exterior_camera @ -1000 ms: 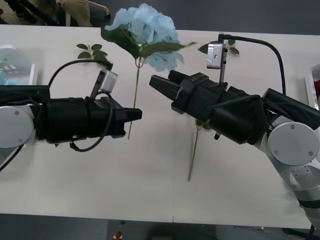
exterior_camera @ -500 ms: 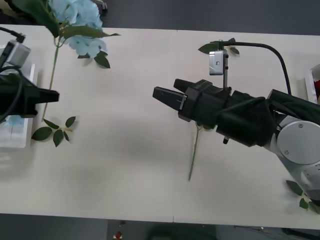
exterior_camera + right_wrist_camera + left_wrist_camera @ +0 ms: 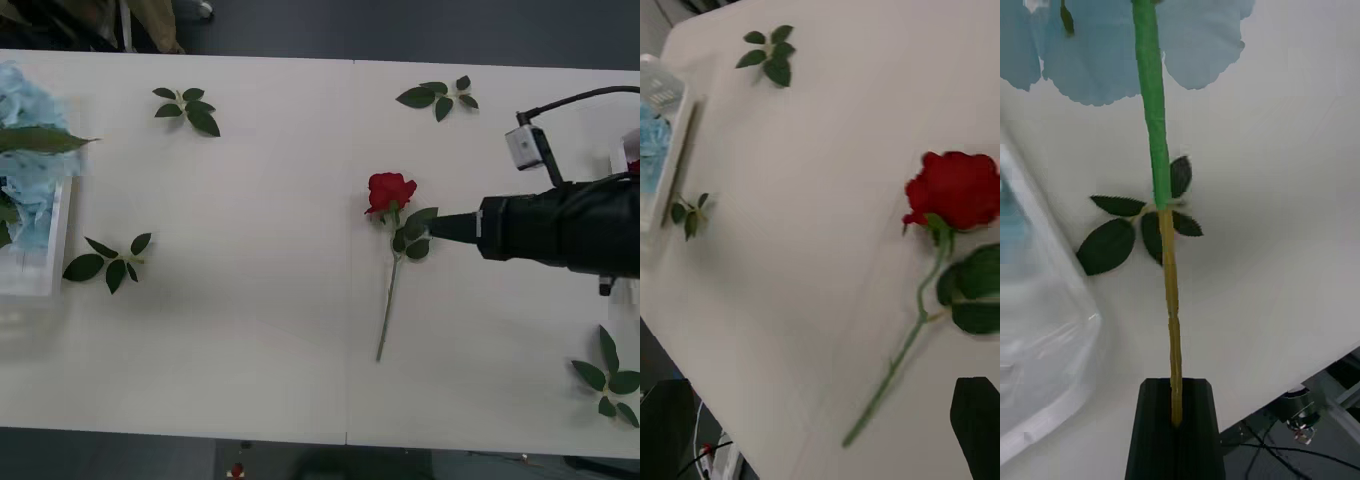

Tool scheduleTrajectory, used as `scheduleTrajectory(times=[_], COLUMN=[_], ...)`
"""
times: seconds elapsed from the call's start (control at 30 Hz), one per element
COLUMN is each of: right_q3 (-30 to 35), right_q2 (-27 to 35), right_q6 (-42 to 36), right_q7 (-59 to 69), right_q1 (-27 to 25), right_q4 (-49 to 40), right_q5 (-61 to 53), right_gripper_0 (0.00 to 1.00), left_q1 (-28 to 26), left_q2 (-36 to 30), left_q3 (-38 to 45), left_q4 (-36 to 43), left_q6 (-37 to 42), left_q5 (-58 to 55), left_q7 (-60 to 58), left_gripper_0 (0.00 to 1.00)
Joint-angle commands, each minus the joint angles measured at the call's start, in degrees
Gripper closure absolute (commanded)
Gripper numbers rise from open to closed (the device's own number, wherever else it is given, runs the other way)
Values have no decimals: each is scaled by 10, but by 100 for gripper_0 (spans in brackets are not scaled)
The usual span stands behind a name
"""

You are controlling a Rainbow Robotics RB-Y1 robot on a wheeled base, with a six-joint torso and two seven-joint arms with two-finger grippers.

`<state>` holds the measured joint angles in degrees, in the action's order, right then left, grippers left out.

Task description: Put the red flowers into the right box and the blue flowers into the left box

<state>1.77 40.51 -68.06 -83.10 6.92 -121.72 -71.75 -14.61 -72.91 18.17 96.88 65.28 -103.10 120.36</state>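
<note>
Far left: blue flower over the ribbed box at the counter edge, its stem clamped in my left end effector. Centre-right: red rose lying flat. My right end effector spread open, just beside its leaves.

Bare table left of the rose — leaf sprig beyond.

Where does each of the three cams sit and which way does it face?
Front: above the arms, looking down at the table; right gripper beside the rose.
Right wrist: on the right arm, facing the rose; both open fingers at the corners.
Left wrist: on the left arm, looking along the blue flower stem; left gripper shut on it.
Shared: rose; left box.
</note>
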Motion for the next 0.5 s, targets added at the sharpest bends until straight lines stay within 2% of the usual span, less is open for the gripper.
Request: scheduleTrajectory(times=[0.03, 0.2, 0.33, 0.5], right_q3=[2, -16, -46, -81], right_q2=[-2, -4, -17, -48], right_q6=[-39, -59, -60, -88], right_q7=[70, 131, 185, 248], right_q1=[7, 14, 27, 59], right_q4=[-44, -51, -51, -47], right_q5=[52, 114, 176, 257], right_gripper_0=[0, 0, 0, 0], left_q1=[-4, -9, -10, -28], left_q2=[-32, -35, -51, -70], left_q3=[10, 54, 56, 59], left_q4=[-56, -101, -129, -158], left_q6=[20, 63, 107, 107], left_q5=[-3, 48, 81, 119], left_q7=[72, 103, 102, 103], left_gripper_0=[100, 100, 100, 100])
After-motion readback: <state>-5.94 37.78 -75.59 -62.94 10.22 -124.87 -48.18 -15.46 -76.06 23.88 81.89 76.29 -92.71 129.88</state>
